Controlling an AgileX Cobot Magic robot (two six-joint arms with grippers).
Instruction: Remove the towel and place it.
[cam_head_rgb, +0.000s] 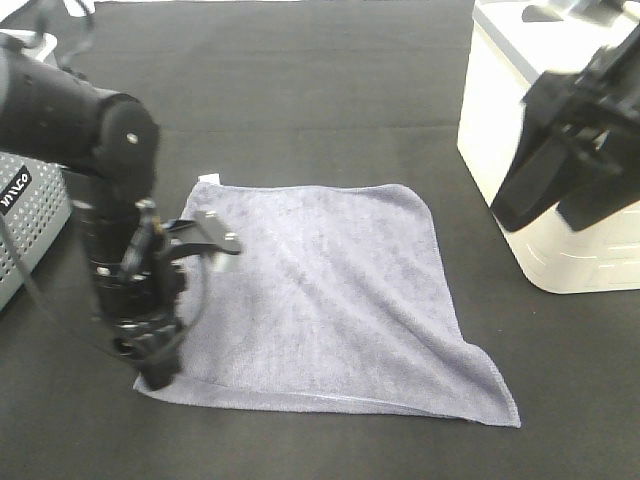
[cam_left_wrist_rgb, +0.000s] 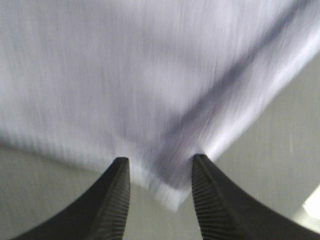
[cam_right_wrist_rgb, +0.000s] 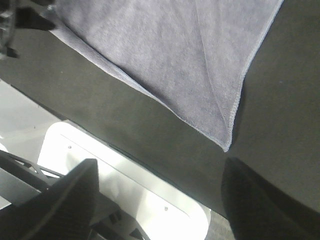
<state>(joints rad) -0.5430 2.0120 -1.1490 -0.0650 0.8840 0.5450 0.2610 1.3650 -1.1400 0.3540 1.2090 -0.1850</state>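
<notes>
The grey-blue towel (cam_head_rgb: 330, 290) lies spread flat on the black table (cam_head_rgb: 300, 90), with its small white tag (cam_head_rgb: 208, 178) at the far-left corner. My left gripper (cam_head_rgb: 155, 375) points down at the towel's near-left corner. In the left wrist view the gripper (cam_left_wrist_rgb: 160, 170) is open, and the blurred towel (cam_left_wrist_rgb: 125, 75) has that corner between the two fingers. My right gripper (cam_head_rgb: 550, 215) hangs raised at the right, over the white box, open and empty. In the right wrist view the gripper (cam_right_wrist_rgb: 160, 164) is part open, to one side of the towel (cam_right_wrist_rgb: 165, 50) and its near-right corner.
A white box (cam_head_rgb: 500, 100) stands at the right edge; it also shows in the right wrist view (cam_right_wrist_rgb: 130, 195). A grey perforated basket (cam_head_rgb: 30, 220) sits at the left edge, behind my left arm. Black table surrounds the towel.
</notes>
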